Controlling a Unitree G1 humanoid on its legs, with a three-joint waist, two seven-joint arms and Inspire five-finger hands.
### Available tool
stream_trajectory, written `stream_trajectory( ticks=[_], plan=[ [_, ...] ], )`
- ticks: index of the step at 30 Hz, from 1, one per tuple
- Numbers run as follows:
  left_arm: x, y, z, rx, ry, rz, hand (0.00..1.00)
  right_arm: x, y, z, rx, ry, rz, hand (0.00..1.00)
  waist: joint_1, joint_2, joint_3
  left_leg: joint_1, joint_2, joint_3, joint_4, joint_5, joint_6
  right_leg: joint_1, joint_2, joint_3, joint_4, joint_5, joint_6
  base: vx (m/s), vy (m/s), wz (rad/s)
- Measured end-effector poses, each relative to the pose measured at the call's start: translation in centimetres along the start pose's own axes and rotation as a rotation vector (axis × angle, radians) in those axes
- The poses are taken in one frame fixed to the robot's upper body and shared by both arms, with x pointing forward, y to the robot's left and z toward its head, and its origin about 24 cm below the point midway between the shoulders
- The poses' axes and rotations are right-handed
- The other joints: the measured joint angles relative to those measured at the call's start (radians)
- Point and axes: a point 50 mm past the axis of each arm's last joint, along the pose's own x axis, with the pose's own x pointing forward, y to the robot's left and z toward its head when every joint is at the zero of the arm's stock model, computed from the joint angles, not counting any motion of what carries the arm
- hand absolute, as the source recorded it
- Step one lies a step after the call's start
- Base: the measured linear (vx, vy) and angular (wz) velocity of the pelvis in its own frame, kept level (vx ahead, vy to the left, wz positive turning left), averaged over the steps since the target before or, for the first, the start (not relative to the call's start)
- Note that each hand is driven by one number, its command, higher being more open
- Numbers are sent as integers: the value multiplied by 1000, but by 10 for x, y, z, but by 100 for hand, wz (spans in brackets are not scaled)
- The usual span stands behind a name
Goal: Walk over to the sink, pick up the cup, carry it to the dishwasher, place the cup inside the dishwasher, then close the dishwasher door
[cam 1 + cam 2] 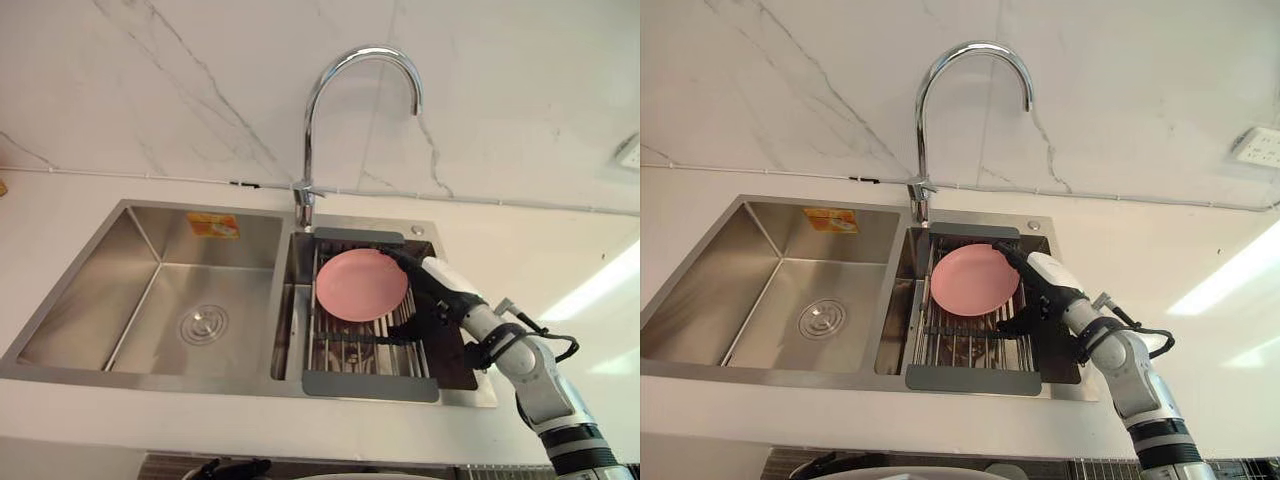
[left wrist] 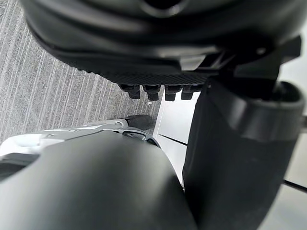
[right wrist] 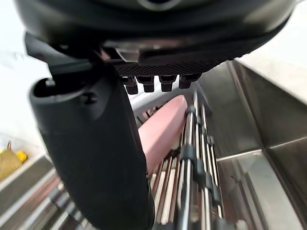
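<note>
No cup is to be seen; a pink plate (image 1: 360,285) leans on the wire drying rack (image 1: 370,355) in the right basin of the steel sink (image 1: 100,290). My right hand (image 1: 440,300) reaches into that basin from the right and lies against the plate's right rim. In the right wrist view the plate (image 3: 160,129) shows just past the thumb (image 3: 91,158), and the fingers are relaxed, not clamped on it. My left hand (image 2: 158,48) hangs low over the grey floor, idle and holding nothing.
A tall curved tap (image 1: 310,120) rises between the two basins. The left basin has a round drain (image 1: 203,324). White countertop (image 1: 560,260) surrounds the sink below a marble wall, with a wall socket (image 1: 630,150) at the far right.
</note>
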Motion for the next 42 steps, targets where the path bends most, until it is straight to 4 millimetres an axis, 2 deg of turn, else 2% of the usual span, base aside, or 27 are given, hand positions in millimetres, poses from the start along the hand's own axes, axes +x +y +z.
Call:
stream_trajectory(
  ticks=[7,11,17,30,40,41,42],
  plan=[
    [0,-5,6,77,-14,-20,100,8,-4,6,-122,-1,-34,100,0,11,7,0,0,0,0,0,0,2,0,0,-3,0,0,0,0,0],
    [1,-8,7,82,-15,-28,100,13,-8,10,-167,-12,-93,100,0,23,14,0,0,-3,0,0,1,4,1,-3,-4,0,0,0,0,0],
    [1,-9,8,85,-16,-31,100,15,-8,14,-236,-28,-144,100,6,26,15,0,0,-7,0,2,3,7,1,-7,-5,0,0,4,0,1],
    [1,-12,9,99,-21,-42,100,23,9,5,-300,0,-100,100,24,36,17,-4,-8,-35,0,5,7,20,-5,-34,-6,-4,4,3,2,5],
    [1,-13,10,103,-20,-43,100,28,10,2,-322,4,-120,100,25,38,18,-6,-11,-39,0,6,8,20,-8,-37,-4,-5,5,0,1,0],
    [1,-13,10,104,-19,-43,100,28,12,2,-334,2,-135,0,25,38,18,-6,-11,-41,0,5,8,20,-9,-38,-4,-7,7,-32,4,1],
    [1,-13,10,104,-20,-43,100,28,13,1,-341,1,-143,0,25,38,18,-6,-11,-42,0,6,8,20,-9,-39,-4,-7,7,0,0,0]
  ],
)
